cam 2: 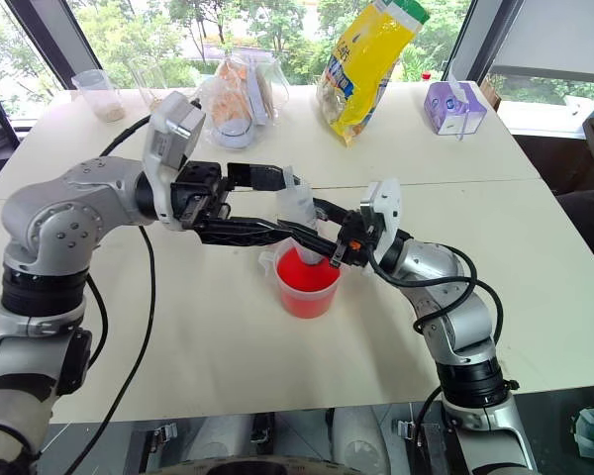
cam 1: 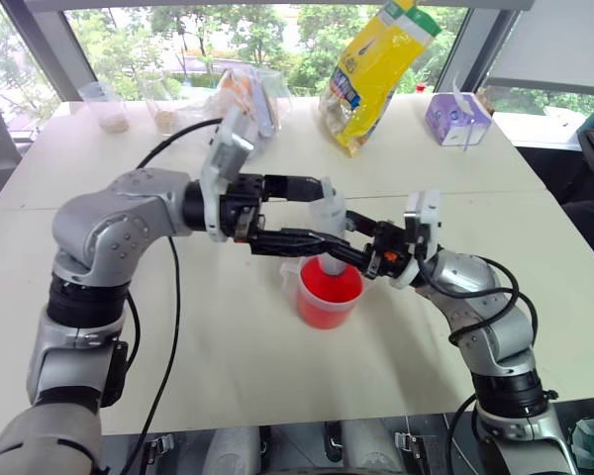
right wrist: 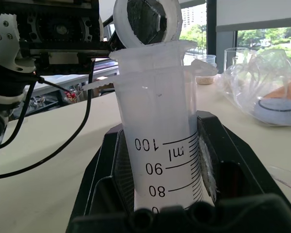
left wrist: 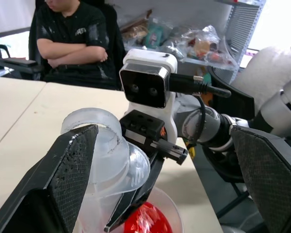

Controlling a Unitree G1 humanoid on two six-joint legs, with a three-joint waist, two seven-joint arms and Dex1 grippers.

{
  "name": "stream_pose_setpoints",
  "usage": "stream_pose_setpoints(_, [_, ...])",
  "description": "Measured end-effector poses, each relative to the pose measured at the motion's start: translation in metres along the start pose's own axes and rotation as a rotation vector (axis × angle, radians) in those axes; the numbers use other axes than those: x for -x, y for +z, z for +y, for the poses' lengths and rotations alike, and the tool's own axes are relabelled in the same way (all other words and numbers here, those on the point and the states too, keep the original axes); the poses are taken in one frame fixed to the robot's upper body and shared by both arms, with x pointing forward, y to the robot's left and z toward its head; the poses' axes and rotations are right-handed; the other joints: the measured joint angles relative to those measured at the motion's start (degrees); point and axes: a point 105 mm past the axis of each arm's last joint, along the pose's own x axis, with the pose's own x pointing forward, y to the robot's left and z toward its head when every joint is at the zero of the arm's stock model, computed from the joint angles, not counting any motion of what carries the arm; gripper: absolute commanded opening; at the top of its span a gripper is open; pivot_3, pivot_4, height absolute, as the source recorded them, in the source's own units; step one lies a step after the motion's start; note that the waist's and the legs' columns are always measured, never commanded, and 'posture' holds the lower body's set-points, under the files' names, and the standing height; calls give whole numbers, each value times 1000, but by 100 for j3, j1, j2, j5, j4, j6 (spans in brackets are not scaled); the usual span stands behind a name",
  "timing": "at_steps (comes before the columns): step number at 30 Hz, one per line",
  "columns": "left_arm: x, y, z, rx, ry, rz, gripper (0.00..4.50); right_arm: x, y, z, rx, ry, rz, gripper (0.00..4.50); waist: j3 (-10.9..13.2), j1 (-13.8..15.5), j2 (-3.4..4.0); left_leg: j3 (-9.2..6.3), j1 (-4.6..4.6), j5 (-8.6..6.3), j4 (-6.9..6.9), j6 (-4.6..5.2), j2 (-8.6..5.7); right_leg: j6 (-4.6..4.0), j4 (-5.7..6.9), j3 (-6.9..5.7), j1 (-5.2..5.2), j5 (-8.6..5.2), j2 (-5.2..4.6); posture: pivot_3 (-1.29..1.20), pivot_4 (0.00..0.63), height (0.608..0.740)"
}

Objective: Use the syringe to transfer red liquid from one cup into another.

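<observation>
Right end effector grasping syringe over beaker, left end effector released around plunger

My arms are silver-grey with black joint bands and visible screws; black cables loop along them, and white camera housings sit behind each black, textured-fingered gripper.

The syringe barrel carries an upside-down printed scale. It reads "100", "90", "80" and "ml". Print on the yellow bag is illegible.
</observation>
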Motion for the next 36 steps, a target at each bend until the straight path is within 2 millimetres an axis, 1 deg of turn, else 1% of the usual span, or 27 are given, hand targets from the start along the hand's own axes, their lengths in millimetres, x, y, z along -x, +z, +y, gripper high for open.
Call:
stream_pose_setpoints(1, [-1,-1,3,6,13,-4,3089,1,-1,0,-1,-1,2,1398,0,-2,0,-1,0,0,0,0,0,0,0,0,0,0,0,0,150,740])
stream_pose_setpoints(2, [-2,-2,5,12,24,-10,2446,1,-1,0,-1,0,4,1398,0,-2,0,-2,0,0,0,0,0,0,0,0,0,0,0,0,150,740])
stream_pose_setpoints(4, [-3,-2,6,18,31,-17,1626,2,-1,1,2,3,4,1398,0,-2,0,-2,0,0,0,0,0,0,0,0,0,0,0,0,150,740])
stream_pose_setpoints(7, [-6,-2,7,23,39,-26,171,2,0,4,9,17,-1,1398,0,-3,0,-3,0,0,0,0,0,0,0,0,0,0,0,0,150,740])
stream_pose_setpoints(8, [-6,-2,8,24,43,-28,38,2,0,4,10,19,0,1398,0,-3,0,-3,0,0,0,0,0,0,0,0,0,0,0,0,150,740])
stream_pose_setpoints(16, [-4,-2,6,35,30,-14,38,4,-1,7,-22,34,2,1398,0,-6,0,-4,0,0,0,0,1,0,1,0,0,0,1,0,150,740])
stream_pose_setpoints(22, [-3,12,0,26,-8,-19,38,2,7,14,-66,72,-28,1398,0,3,-1,-5,0,0,0,0,1,0,-1,-1,2,0,0,0,150,740])
stream_pose_setpoints(32, [-2,16,4,42,-11,-32,38,5,3,13,-99,70,-16,1398,0,-3,-1,-5,1,0,0,0,0,0,0,-1,2,0,0,0,150,740])
stream_pose_setpoints(36, [-3,21,5,32,-15,-33,38,6,2,13,-102,67,-14,1398,0,-3,-1,-4,1,0,0,0,0,0,0,-1,2,0,0,0,150,740])
